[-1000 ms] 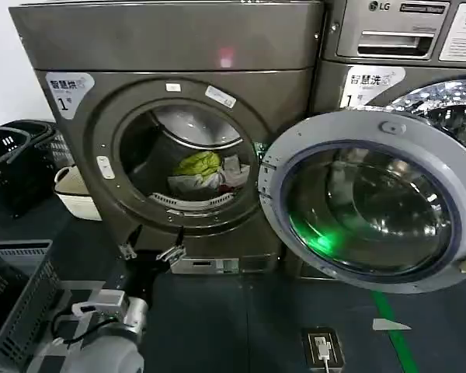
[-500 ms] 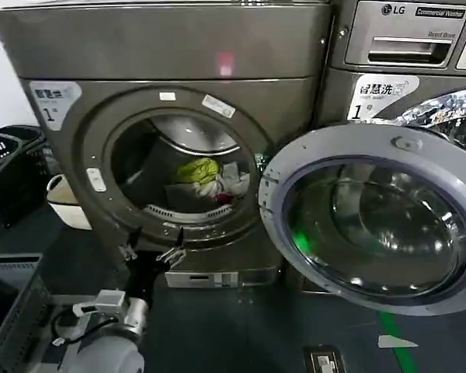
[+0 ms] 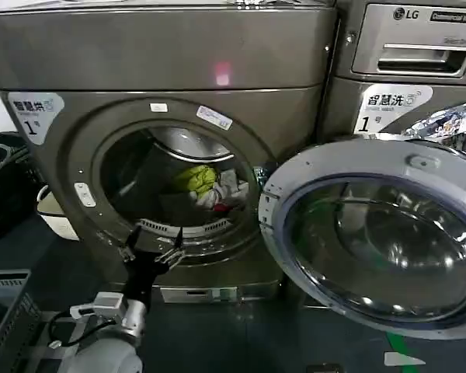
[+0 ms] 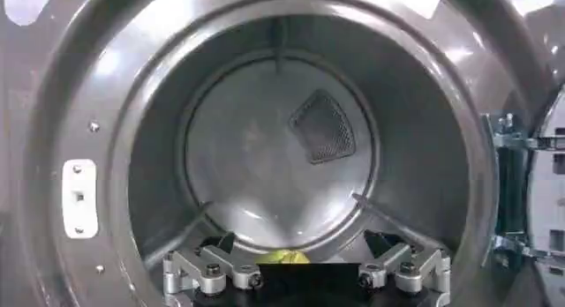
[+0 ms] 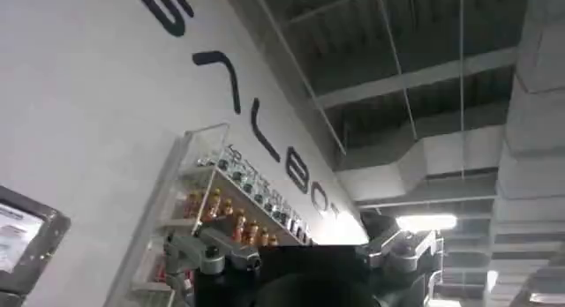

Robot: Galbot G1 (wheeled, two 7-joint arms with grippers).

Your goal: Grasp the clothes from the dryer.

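Note:
The dryer (image 3: 179,70) stands in front of me, dark bronze-grey, with its round porthole open. The clothes (image 3: 210,185) lie inside the drum: a yellow-green piece with grey-white and a bit of red beside it. My left gripper (image 3: 149,250) is open, just in front of the porthole's lower rim and below the clothes. In the left wrist view, the left gripper (image 4: 300,242) faces the drum's back wall, and a strip of the yellow-green clothes (image 4: 282,258) shows between its fingers. My right gripper (image 5: 300,238) is open, held away and pointing up at a wall and ceiling.
The dryer's door (image 3: 380,233) hangs open to the right, in front of the lighter LG machine (image 3: 419,47). Dark baskets (image 3: 0,179) and a white basket (image 3: 50,214) stand left of the dryer. A grey crate (image 3: 4,311) sits at the lower left.
I have come closer to the dryer, which looks larger. My left gripper has risen from in front of the lower panel to the porthole's lower rim, still open.

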